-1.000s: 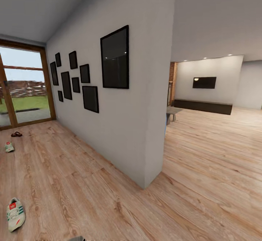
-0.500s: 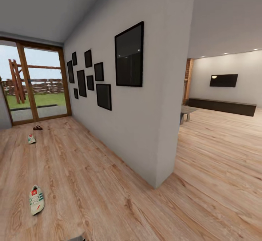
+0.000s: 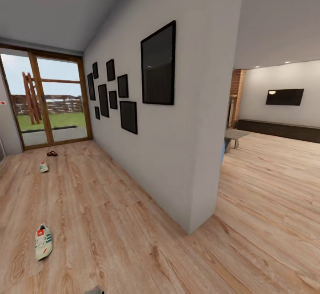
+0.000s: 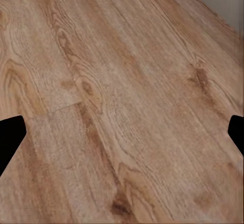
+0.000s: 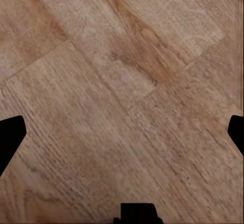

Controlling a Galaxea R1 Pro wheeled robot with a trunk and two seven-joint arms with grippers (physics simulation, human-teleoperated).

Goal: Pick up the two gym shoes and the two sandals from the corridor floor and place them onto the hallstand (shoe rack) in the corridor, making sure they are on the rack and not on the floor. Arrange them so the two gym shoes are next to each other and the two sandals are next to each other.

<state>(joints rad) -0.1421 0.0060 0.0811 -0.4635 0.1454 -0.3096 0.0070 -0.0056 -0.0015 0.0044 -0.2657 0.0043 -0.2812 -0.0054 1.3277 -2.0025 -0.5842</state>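
Both grippers, left gripper (image 4: 122, 132) and right gripper (image 5: 122, 132), spread open over light wood-plank floor (image 3: 111, 223), so probably best rolling up to that white green-striped lace-up sneaker (image 3: 43, 241) well ahead before reaching down.

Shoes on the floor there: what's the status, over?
Both grippers open, empty, over bare corridor floor. Near gym shoe, far gym shoe and one sandal lie on the planks. Nothing between robot and near shoe.

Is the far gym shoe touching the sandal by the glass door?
Apart. The head view shows bare floor between the far gym shoe and the sandal.
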